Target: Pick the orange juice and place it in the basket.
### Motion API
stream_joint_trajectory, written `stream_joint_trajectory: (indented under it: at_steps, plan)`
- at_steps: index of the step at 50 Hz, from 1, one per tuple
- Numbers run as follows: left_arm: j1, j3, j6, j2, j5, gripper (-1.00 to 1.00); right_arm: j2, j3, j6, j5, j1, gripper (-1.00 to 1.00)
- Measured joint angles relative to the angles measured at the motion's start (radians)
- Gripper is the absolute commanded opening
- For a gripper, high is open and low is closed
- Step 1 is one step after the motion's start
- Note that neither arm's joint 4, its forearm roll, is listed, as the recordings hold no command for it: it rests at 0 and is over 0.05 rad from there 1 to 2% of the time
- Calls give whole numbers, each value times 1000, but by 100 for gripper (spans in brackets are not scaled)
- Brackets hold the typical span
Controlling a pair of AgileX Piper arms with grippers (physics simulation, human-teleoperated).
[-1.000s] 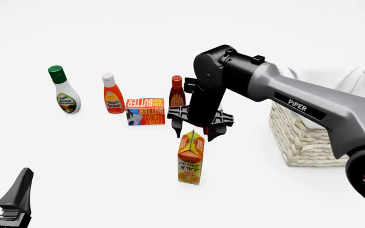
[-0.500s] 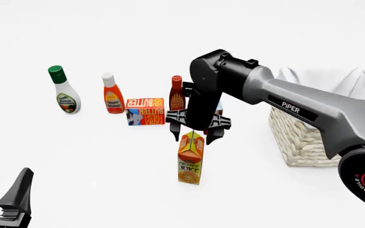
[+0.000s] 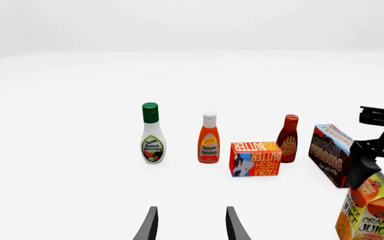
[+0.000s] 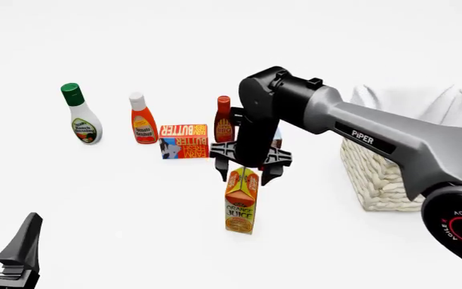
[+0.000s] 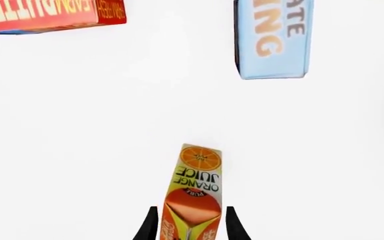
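- While my right gripper (image 4: 245, 170) hangs over the orange juice (image 4: 242, 201), its fingers (image 5: 150, 223) are spread on either side of the gable top, and I cannot tell whether they touch it
- The carton stands upright near the tabletop's middle, in front of the butter box (image 4: 183, 141)
- The basket (image 4: 391, 162) sits by the right edge
- My left gripper (image 4: 2, 248) waits open and empty at the near left corner
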Motion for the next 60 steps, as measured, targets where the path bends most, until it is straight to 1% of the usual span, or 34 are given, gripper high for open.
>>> stream_joint_trajectory:
  at_steps: [45,46,60]
  plan:
    - [0,0,0,0,0,100,31,-9,6,0,0,100]
    - [0,0,0,0,0,100,32,-8,4,0,-2,-100]
    - [0,0,0,0,0,100,31,-9,-17,-3,-9,-100]
